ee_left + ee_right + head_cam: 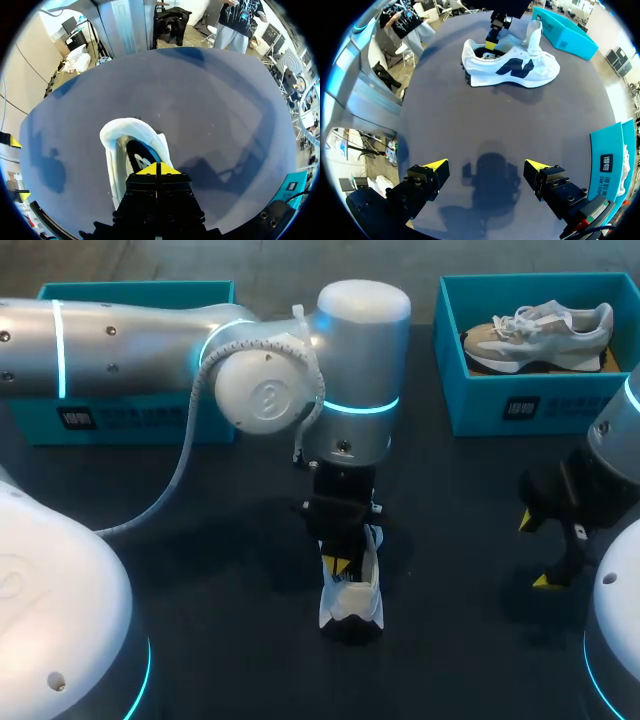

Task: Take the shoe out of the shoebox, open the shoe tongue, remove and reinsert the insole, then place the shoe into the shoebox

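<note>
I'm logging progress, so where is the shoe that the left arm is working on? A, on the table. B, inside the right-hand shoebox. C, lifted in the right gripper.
A: the white shoe rests on the dark table with the left gripper at its opening, while the right gripper hangs open, apart from it.

Light: overhead, diffuse, moderate. Head view: dark table (pixel 200 570) dim; soft shadow around shoe (pixel 352 608); sheen on left arm (pixel 130 345) casing. Right wrist view: soft-edged shadow of right gripper (pixel 486 166) on table between its fingers. Left wrist view: soft shadow patches beside shoe
</note>
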